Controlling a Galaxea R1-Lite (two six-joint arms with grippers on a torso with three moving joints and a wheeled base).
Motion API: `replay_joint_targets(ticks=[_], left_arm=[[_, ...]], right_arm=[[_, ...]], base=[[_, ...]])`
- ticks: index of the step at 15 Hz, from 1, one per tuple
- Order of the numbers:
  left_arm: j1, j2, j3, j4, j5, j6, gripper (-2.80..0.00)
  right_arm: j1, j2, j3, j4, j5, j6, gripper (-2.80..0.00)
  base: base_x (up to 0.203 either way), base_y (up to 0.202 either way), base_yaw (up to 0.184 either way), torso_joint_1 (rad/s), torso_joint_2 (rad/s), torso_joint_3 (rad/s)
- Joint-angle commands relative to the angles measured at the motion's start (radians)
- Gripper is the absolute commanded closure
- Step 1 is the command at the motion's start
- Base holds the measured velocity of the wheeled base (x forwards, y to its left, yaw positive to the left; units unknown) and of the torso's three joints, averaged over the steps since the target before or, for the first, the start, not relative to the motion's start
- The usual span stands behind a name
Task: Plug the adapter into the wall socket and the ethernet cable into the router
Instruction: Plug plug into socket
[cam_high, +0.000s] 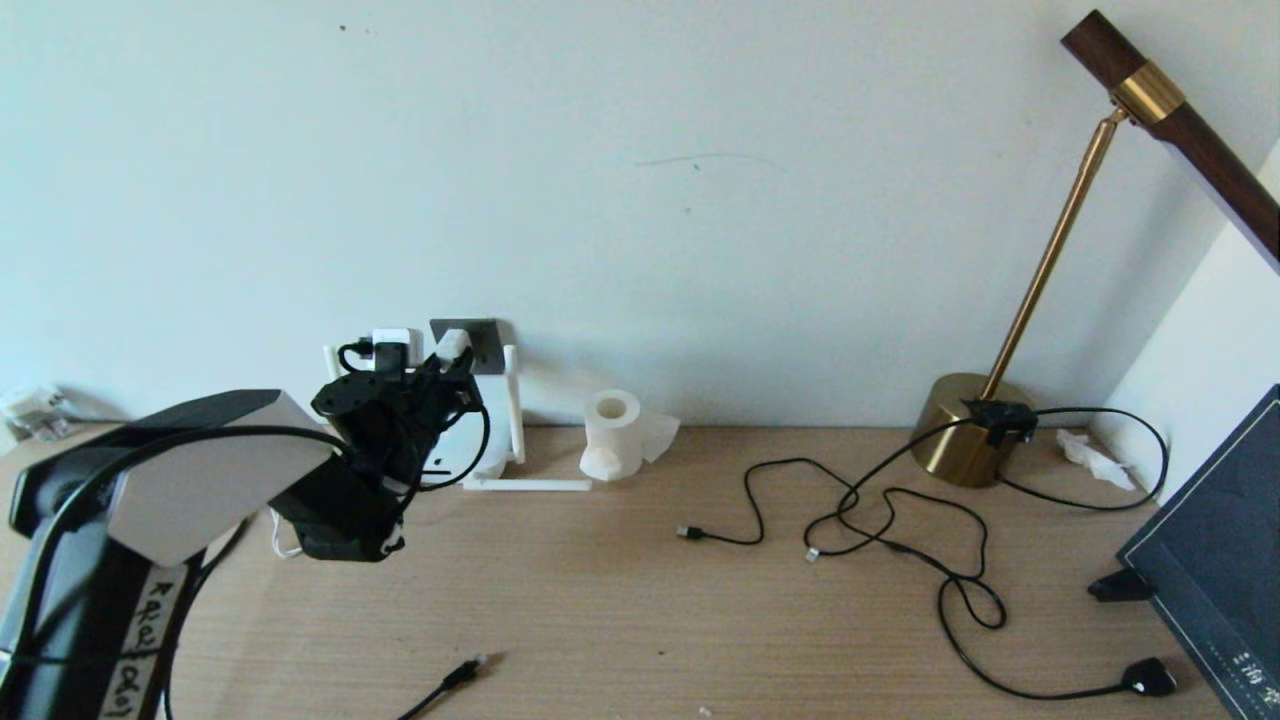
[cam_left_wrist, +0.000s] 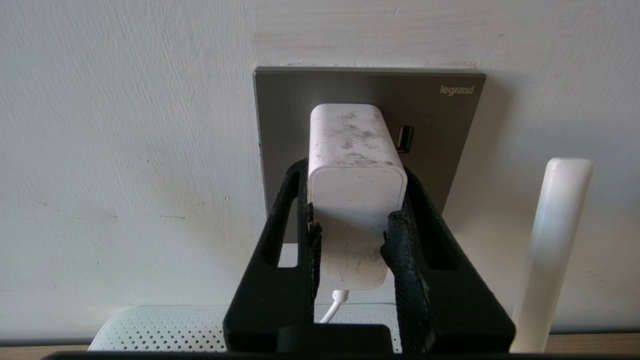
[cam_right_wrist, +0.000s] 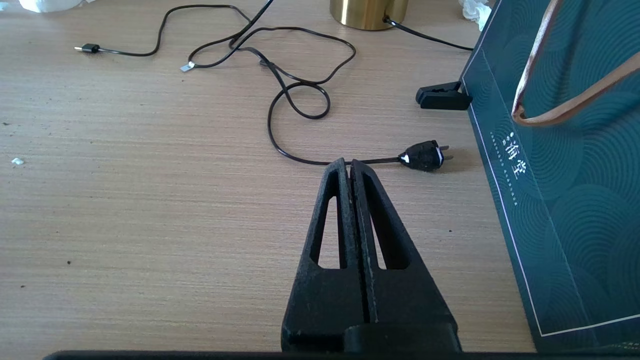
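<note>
The white adapter (cam_left_wrist: 356, 150) stands against the dark grey wall socket (cam_left_wrist: 440, 125), and its thin white cord (cam_left_wrist: 332, 307) hangs down. My left gripper (cam_left_wrist: 355, 172) is shut on the adapter, one pad on each side. In the head view that gripper (cam_high: 455, 362) is at the socket (cam_high: 487, 338), above the white router (cam_left_wrist: 160, 325). An upright antenna (cam_high: 514, 400) stands beside it. The ethernet cable lies at the front of the table, its small pale clip plug (cam_high: 812, 553) free. My right gripper (cam_right_wrist: 348, 162) is shut and empty, low over the table and out of the head view.
A toilet paper roll (cam_high: 612, 430) stands right of the router. A brass lamp base (cam_high: 965, 430) is at the back right, and a black two-pin plug (cam_right_wrist: 425, 155) lies near a dark green bag (cam_right_wrist: 560, 175). The ethernet cable's end (cam_high: 462, 674) lies at the front.
</note>
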Motion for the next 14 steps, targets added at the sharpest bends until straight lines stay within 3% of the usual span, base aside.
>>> replay_joint_targets(ticks=[1,8,14], left_arm=[[-0.001,-0.001,0.003,-0.007,0.002,0.001,-2.8],[-0.002,-0.014,0.011,-0.007,0.0,-0.002,-2.8],[-0.017,-0.097,0.146,-0.007,-0.004,-0.004,-2.8]], right_arm=[[0.0,0.001,0.0,0.001,0.001,0.0,0.0],[0.0,0.001,0.0,0.001,0.0,0.0,0.0],[0.0,0.001,0.0,0.001,0.001,0.0,0.0]], base=[[0.0,0.0,0.0,0.0,0.0,0.0],[0.0,0.0,0.0,0.0,0.0,0.0],[0.0,0.0,0.0,0.0,0.0,0.0]])
